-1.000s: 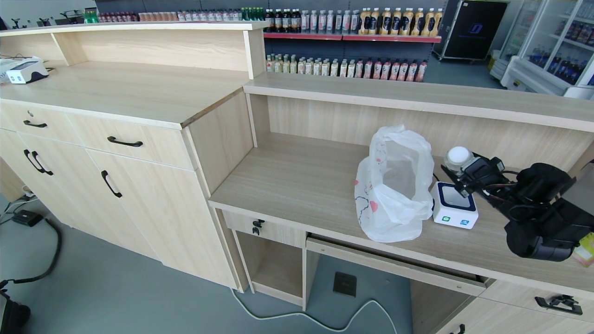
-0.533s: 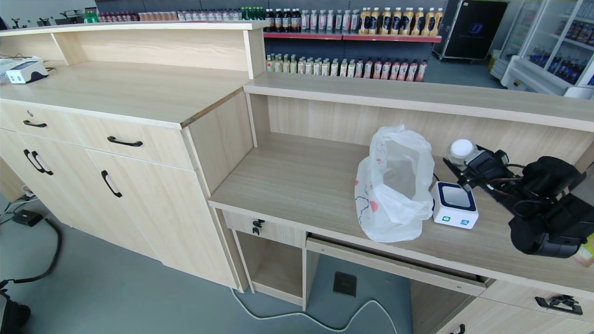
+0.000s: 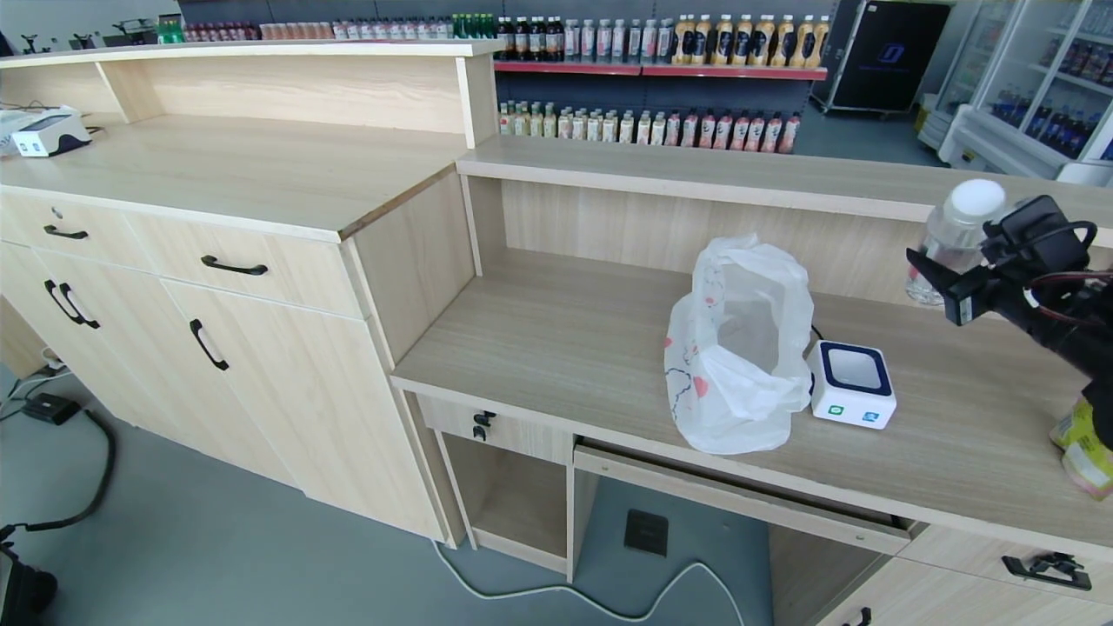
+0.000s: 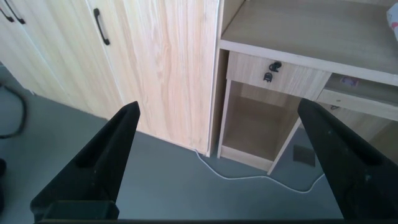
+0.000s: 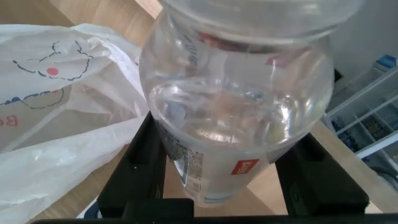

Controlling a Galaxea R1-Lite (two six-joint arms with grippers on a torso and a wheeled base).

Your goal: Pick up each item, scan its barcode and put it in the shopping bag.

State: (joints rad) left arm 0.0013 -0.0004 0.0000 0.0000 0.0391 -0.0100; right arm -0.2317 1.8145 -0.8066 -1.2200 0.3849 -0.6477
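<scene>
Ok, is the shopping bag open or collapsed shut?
Open. The shopping bag stands on the counter with its mouth spread wide, its inside showing.

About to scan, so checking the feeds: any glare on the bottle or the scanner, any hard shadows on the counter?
Right wrist view: bright highlights on the clear bottle, its label visible. Head view: scanner top evenly lit, no hot spot; counter shadows soft.

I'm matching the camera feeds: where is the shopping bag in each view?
Head view: shopping bag right of centre, standing on the desk top.
Left wrist view: pale sliver at the frame's edge, likely the bag.
Right wrist view: bag behind the held bottle.
Shared landmark: desk top.
</scene>
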